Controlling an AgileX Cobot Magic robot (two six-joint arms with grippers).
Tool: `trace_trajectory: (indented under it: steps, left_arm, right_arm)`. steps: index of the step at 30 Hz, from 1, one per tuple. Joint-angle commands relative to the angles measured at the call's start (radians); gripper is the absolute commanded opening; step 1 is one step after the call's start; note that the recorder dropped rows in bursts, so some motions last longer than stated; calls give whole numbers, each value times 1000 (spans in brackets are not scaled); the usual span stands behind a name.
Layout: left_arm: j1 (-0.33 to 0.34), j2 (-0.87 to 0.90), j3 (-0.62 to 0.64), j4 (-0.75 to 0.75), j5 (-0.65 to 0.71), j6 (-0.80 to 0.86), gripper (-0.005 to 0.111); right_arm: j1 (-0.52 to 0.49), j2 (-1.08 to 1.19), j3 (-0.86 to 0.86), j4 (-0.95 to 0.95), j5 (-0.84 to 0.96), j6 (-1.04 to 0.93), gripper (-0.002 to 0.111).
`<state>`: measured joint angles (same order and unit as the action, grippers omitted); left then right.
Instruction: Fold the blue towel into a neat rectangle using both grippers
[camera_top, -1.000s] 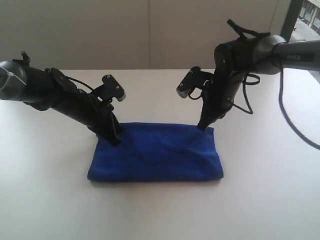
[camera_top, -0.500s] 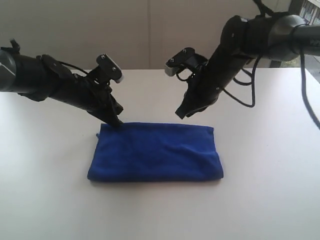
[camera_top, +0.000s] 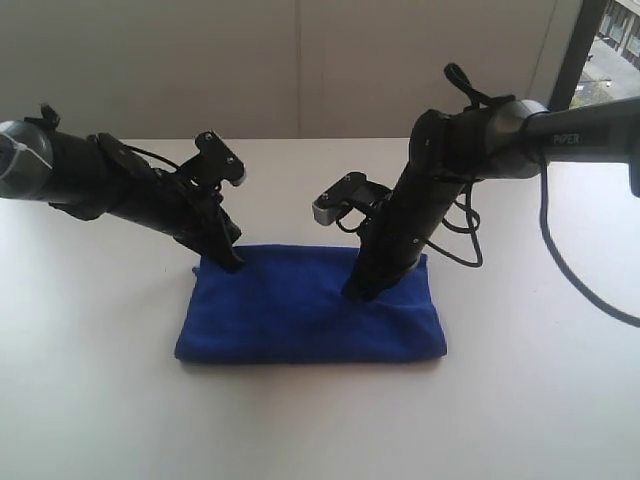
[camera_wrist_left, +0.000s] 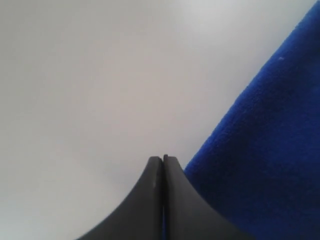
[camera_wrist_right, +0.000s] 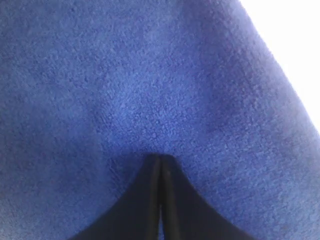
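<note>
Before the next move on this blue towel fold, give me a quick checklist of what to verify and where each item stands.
1. Deep royal-blue microfibre towel lies as a flat rectangle on the white table: ok.
2. Left tool pinching the towel's far left corner: ok.
3. Right tool shut, tip down on the towel: ok.
4. Right tool pinching any cloth: no.
5. Towel's near edge runs straight: ok.
</note>
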<state>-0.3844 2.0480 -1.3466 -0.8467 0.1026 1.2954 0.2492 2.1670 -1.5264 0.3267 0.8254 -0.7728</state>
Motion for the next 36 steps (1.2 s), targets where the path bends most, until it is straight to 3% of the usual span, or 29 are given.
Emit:
trace_trajectory:
  steps: [1, 5, 13, 22, 36]
  left_arm:
    - [-7, -83, -4, -20, 109, 1, 0]
    - [4, -85, -4, -18, 176, -27, 0]
    - [4, -52, -4, 12, 186, -44, 0]
    - [34, -46, -2, 202, 203, -210, 0]
    - [74, 10, 7, 220, 171, -217, 0]
  right_arm:
    - [0, 30, 4, -2, 0, -10, 0]
    - [0, 41, 4, -2, 0, -10, 0]
    - [0, 41, 4, -6, 0, -10, 0]
    - [0, 41, 4, -6, -1, -10, 0]
    - [0, 41, 4, -6, 0, -10, 0]
